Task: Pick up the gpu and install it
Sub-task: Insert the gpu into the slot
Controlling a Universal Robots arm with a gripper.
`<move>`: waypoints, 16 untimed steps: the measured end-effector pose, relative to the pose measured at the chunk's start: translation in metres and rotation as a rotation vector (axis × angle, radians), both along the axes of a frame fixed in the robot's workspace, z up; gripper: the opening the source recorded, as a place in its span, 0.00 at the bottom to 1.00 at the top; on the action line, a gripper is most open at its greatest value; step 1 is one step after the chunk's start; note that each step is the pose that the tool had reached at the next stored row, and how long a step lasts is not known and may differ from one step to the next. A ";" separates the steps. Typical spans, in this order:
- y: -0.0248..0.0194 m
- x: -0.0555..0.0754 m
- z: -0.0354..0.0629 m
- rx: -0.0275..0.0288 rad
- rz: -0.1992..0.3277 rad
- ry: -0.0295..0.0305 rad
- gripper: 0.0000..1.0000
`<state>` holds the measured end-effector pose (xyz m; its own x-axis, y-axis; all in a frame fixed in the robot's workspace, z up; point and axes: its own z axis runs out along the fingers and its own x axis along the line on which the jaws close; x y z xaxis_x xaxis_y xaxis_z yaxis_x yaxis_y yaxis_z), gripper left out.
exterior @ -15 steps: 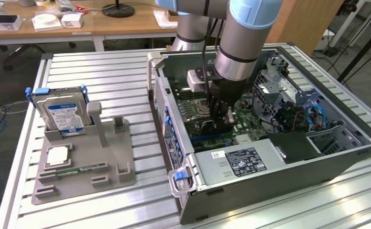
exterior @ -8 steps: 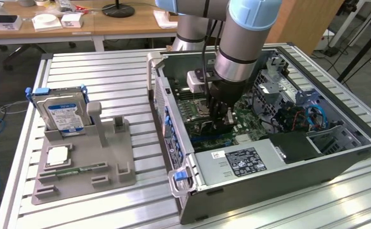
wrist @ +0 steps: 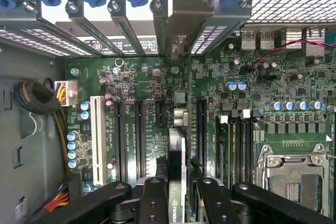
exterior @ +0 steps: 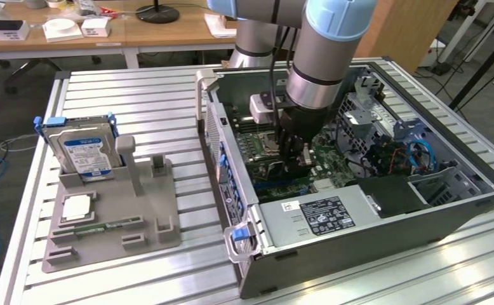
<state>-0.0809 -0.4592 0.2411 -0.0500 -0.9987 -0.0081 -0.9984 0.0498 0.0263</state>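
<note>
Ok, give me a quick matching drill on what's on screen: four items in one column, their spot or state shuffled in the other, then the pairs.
Items:
1. gpu
2. hard drive
3. memory stick
4. pincer

Places or states:
A. standing upright in the grey holder, at its far end
B. lying flat in the holder, near its front
C. down inside the open computer case, above the motherboard
D. seen edge-on between the pincer's fingers, over the board's slots

Pairs: 1-D, 2-A, 3-B, 4-C
</note>
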 end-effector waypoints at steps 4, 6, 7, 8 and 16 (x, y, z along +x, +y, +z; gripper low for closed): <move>0.0000 0.001 -0.0004 -0.0003 0.000 0.0002 0.26; -0.0001 0.001 -0.0016 -0.0010 0.000 0.0007 0.26; -0.0001 0.001 -0.0024 -0.0011 0.000 0.0007 0.26; 0.0000 0.002 -0.0027 -0.0021 0.000 0.0011 0.26; 0.0002 0.002 -0.0018 -0.0022 0.000 0.0018 0.26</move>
<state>-0.0794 -0.4590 0.2394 -0.0501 -0.9987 -0.0058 -0.9984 0.0499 0.0280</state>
